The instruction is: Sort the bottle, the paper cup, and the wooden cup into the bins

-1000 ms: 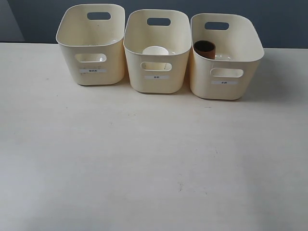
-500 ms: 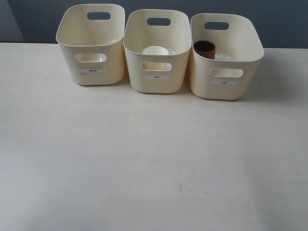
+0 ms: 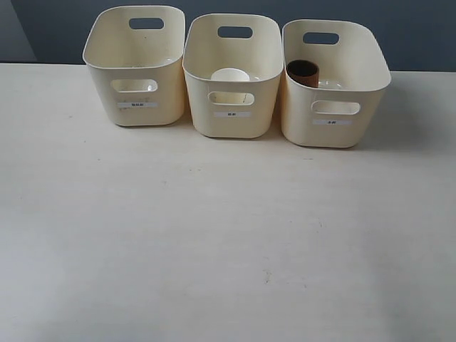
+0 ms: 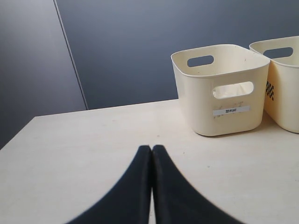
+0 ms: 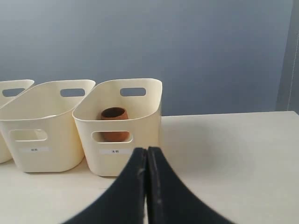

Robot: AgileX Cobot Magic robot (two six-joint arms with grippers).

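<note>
Seeing nothing move, I judge sorting likely done: paper cup (image 3: 230,74) and wooden cup (image 3: 303,71) sit in bins (image 3: 206,121); left gripper (image 4: 152,148) and right gripper (image 5: 146,150) pinched together, empty.

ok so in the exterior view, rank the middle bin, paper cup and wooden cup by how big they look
1. middle bin: clearly the largest.
2 and 3. paper cup and wooden cup: each is partly hidden, with mainly the top showing. The visible parts look much alike, so I won't rank them.
</note>
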